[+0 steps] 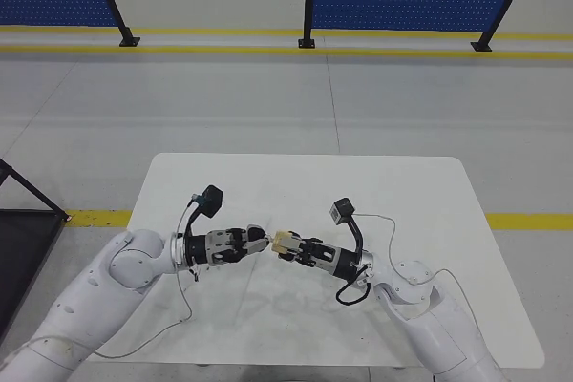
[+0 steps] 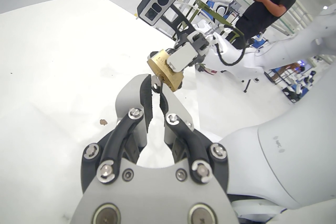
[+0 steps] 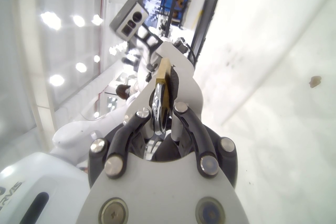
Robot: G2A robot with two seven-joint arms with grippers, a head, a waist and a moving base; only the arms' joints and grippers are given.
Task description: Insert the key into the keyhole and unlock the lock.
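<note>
Both arms meet above the middle of the white table (image 1: 411,210). My right gripper (image 3: 168,62) is shut on a brass padlock (image 3: 162,70), with the silver shackle (image 3: 158,104) lying back between its fingers. In the left wrist view the padlock (image 2: 164,70) hangs in the air, clamped by the right gripper (image 2: 183,57). My left gripper (image 2: 156,84) is shut on a small key (image 2: 157,83) whose tip sits at the padlock's lower face. How deep the key sits is hidden. From above, the left gripper (image 1: 258,239) and right gripper (image 1: 288,246) almost touch at the padlock (image 1: 279,240).
A small brown crumb (image 2: 103,121) lies on the table beside the left gripper. A black cart (image 1: 10,229) stands off the table's left side. Bare tabletop stretches to the far and right edges.
</note>
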